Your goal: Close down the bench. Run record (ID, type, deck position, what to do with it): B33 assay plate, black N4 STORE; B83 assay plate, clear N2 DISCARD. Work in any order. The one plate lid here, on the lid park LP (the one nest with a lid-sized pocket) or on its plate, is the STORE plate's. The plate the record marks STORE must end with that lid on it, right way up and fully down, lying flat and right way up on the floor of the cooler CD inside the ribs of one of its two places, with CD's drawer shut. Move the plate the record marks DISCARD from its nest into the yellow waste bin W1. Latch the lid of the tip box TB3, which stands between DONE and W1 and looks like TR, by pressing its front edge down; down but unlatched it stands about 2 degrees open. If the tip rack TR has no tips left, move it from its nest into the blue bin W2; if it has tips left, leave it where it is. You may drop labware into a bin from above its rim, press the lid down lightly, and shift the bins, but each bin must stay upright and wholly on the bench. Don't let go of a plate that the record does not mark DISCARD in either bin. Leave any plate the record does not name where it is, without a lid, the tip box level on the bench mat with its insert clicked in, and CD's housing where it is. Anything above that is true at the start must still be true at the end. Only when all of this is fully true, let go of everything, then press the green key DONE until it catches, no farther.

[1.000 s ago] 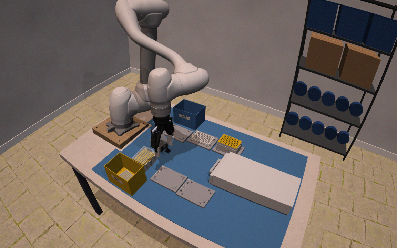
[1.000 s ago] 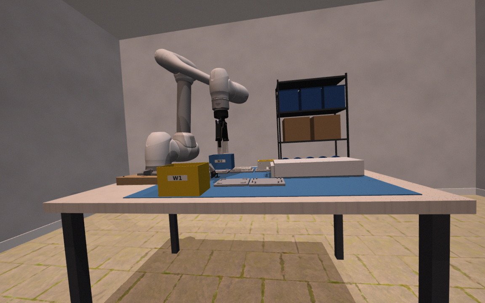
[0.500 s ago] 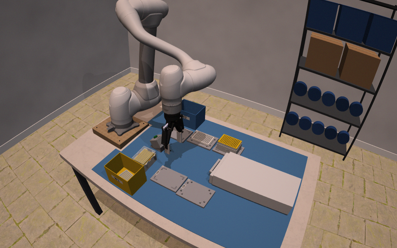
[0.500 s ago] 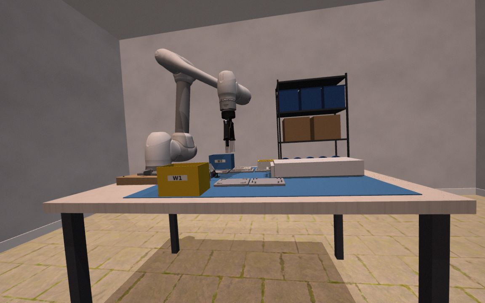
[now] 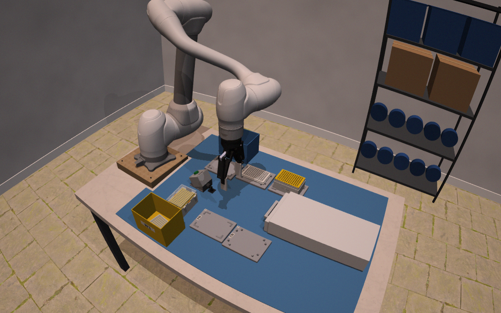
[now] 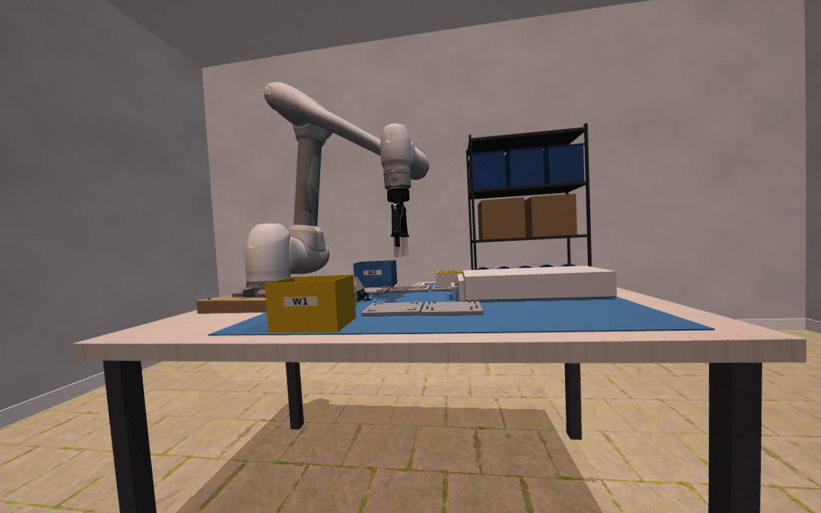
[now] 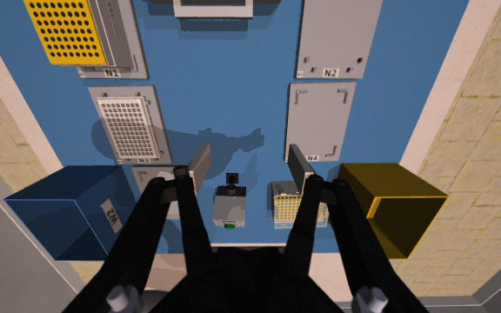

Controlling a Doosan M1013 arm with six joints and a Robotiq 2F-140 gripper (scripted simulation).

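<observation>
The gripper (image 5: 227, 182) hangs above the blue mat (image 5: 302, 272), pointing straight down, to the right of the DONE key unit (image 7: 230, 208). Its fingers stand fairly wide apart with nothing between them.

Layout on the table (image 6: 145, 338):
- Yellow waste bin W1 (image 5: 155, 227) stands at the near left corner of the mat. A clear assay plate (image 5: 158, 221) lies on its floor.
- Tip box TB3 (image 5: 184, 197) sits between W1 and the DONE key unit, its yellow grid visible through the lid. Whether the lid is latched cannot be told.
- Nests N4 (image 7: 320, 123) and N2 (image 7: 337, 39) lie side by side near the front edge; neither carries a plate.
- Nest N3 (image 7: 159, 126) holds a white-gridded plate (image 7: 129, 128).
- Tip rack TR (image 5: 290, 178), with a yellow perforated top, sits on nest N1 (image 7: 139, 65). Whether tips remain cannot be told.
- Blue bin W2 (image 7: 68, 209) stands at the far side, partly hidden behind the arm in the top view.
- Cooler CD (image 5: 322, 229), a long white housing, occupies the right of the mat. Its drawer appears shut.
</observation>
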